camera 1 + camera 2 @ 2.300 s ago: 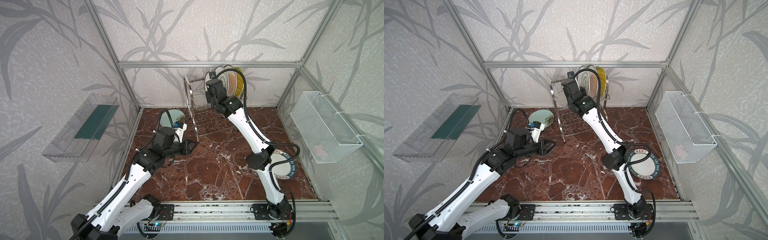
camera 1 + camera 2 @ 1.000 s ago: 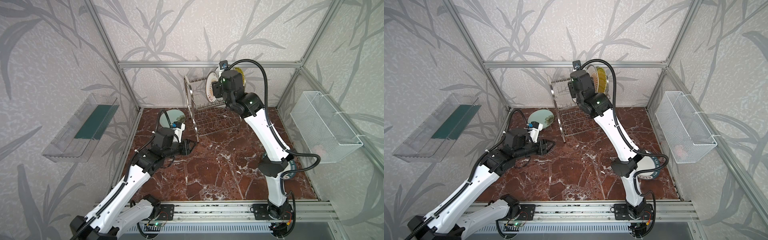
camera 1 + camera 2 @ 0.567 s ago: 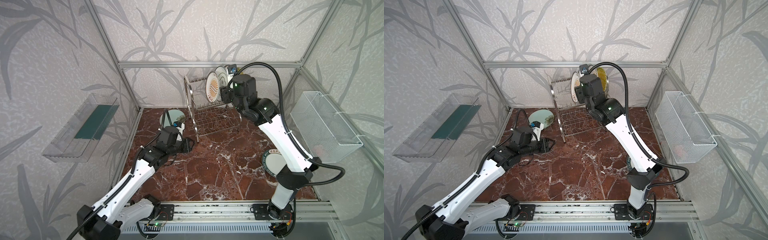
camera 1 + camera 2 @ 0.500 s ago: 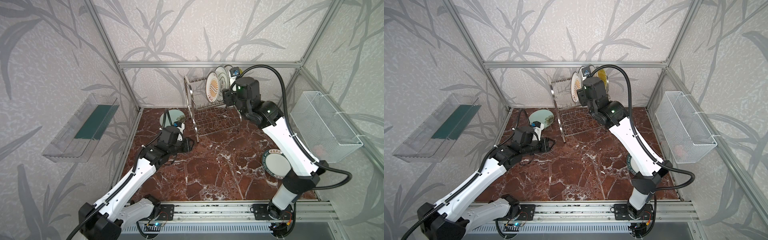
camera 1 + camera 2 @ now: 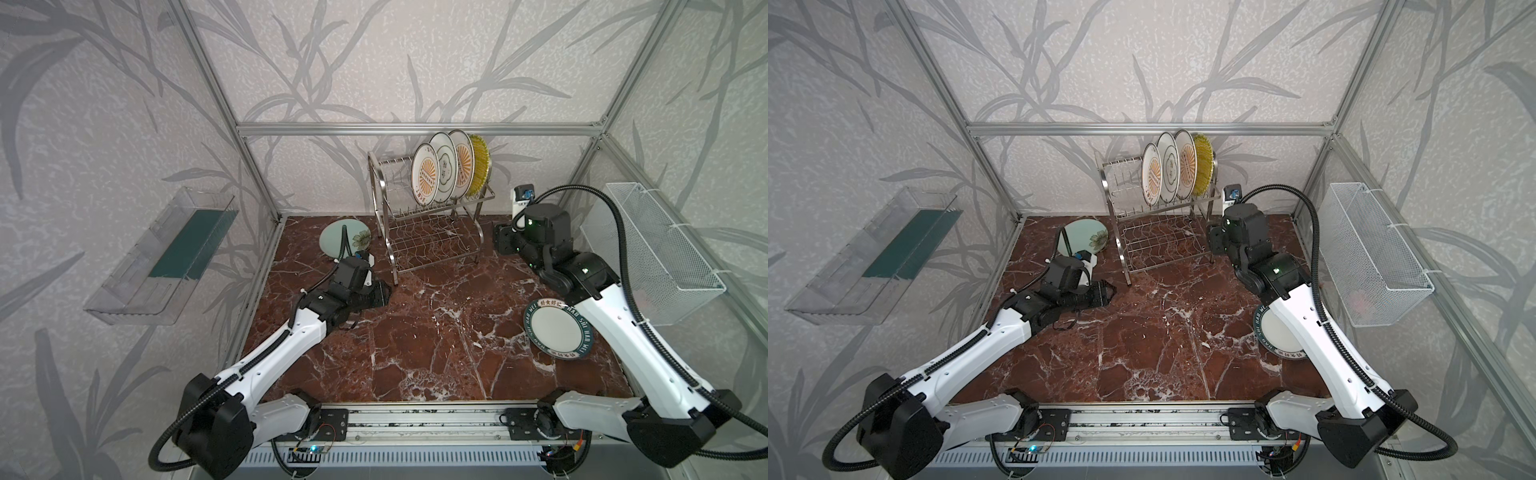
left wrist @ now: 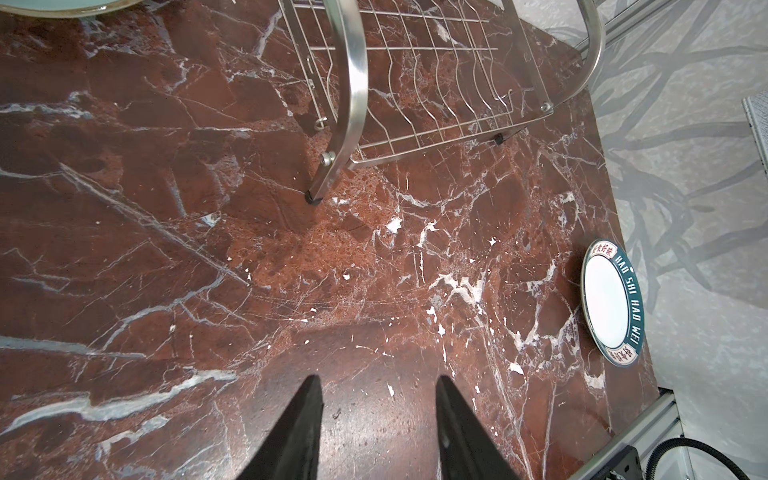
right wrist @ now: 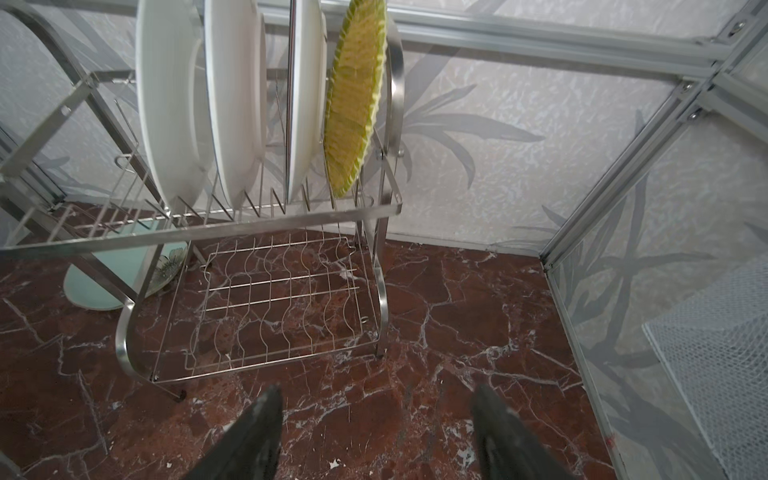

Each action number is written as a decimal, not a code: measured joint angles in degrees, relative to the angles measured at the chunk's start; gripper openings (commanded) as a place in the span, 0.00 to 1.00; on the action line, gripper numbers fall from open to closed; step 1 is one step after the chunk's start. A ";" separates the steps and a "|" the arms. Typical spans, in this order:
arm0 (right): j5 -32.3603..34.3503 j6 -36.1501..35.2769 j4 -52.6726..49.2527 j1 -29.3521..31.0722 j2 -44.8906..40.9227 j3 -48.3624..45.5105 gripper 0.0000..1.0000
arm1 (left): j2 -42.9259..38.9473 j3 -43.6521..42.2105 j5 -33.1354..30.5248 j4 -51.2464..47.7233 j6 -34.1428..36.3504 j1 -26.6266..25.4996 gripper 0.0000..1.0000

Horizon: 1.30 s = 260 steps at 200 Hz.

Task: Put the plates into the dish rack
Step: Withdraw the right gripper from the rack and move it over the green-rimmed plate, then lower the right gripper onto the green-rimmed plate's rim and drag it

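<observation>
Right pincer (image 7: 376, 390) had backed off the rack (image 6: 355, 83), open and empty like the left pincer (image 6: 376, 415); teal-rimmed plate (image 5: 557, 328) lay flat toward the table's near edge, nearest that arm.

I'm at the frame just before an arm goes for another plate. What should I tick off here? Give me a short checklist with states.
1. Left pincer open, nothing between its fingers: ok.
2. Right pincer open and empty: ok.
3. Four racked plates stand upright in the upper tier of the dish rack: ok.
4. Free slots remain beside them on that tier: ok.
5. All plates loaded: not ok. The mint plate and the teal-rimmed plate lie on the table.
6. Teal-rimmed plate's edge raised enough for a grasp: cannot tell.
</observation>
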 measured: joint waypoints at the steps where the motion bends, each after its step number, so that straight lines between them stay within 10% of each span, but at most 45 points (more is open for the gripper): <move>1: -0.02 0.04 -0.07 -0.04 -0.02 -0.22 0.71 | 0.04 -0.09 -0.04 0.09 0.00 0.00 0.44; 97: -7.06 11.74 -6.88 -12.87 -3.54 -26.91 0.72 | 3.58 -1.77 -1.66 3.26 -1.05 0.00 0.43; 260: -18.86 15.50 -7.41 -22.91 7.63 -34.88 0.74 | 6.95 -1.77 0.85 5.38 -1.42 0.00 0.43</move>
